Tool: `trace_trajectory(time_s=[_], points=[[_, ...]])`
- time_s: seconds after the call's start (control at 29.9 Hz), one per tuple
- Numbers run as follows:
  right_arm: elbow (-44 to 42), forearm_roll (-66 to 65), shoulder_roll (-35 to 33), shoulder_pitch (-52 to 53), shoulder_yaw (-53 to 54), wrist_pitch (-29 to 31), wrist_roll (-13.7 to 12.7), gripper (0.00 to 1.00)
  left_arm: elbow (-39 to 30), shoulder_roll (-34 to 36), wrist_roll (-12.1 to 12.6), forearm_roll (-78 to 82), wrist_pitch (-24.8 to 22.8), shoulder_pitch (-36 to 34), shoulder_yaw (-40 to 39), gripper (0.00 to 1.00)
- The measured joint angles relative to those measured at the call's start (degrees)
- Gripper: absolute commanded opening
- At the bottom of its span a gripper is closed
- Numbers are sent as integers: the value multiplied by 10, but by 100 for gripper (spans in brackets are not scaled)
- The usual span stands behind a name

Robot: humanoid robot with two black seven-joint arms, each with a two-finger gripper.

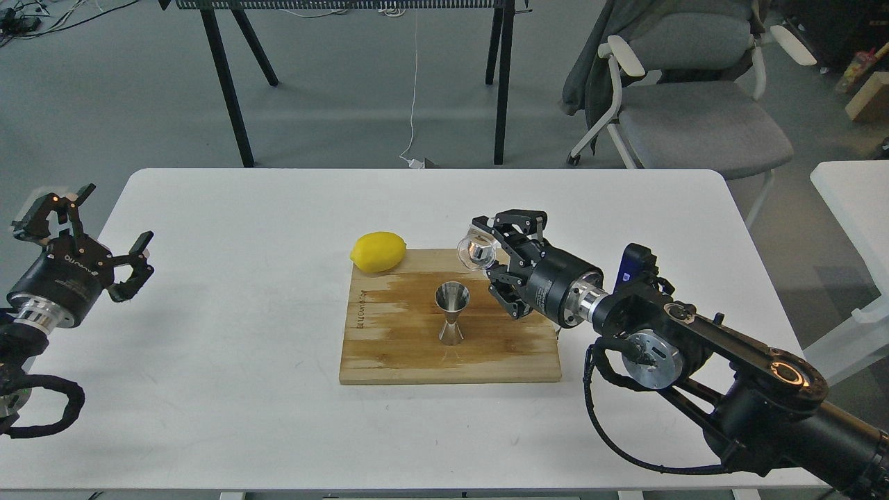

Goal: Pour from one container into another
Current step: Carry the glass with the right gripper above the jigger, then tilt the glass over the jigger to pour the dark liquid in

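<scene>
The shiny steel hourglass jigger stands upright in the middle of the wooden cutting board. My right gripper is shut on the small clear glass cup, held in the air and tipped toward me, just up and right of the jigger's mouth. The cup's rim and the jigger stay apart. My left gripper hovers open over the table's left edge, far from both containers, with nothing between its fingers.
A yellow lemon lies at the board's back-left corner. The white table carries the board. An office chair and black table legs stand behind the table; another white table is at the right.
</scene>
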Motion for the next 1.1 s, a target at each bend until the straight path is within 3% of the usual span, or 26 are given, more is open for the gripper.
trace_trajectory(time_s=[1.1], points=[[-32, -59, 14, 42, -71, 0, 1, 28, 9, 0, 0, 0, 0, 3, 0, 99]])
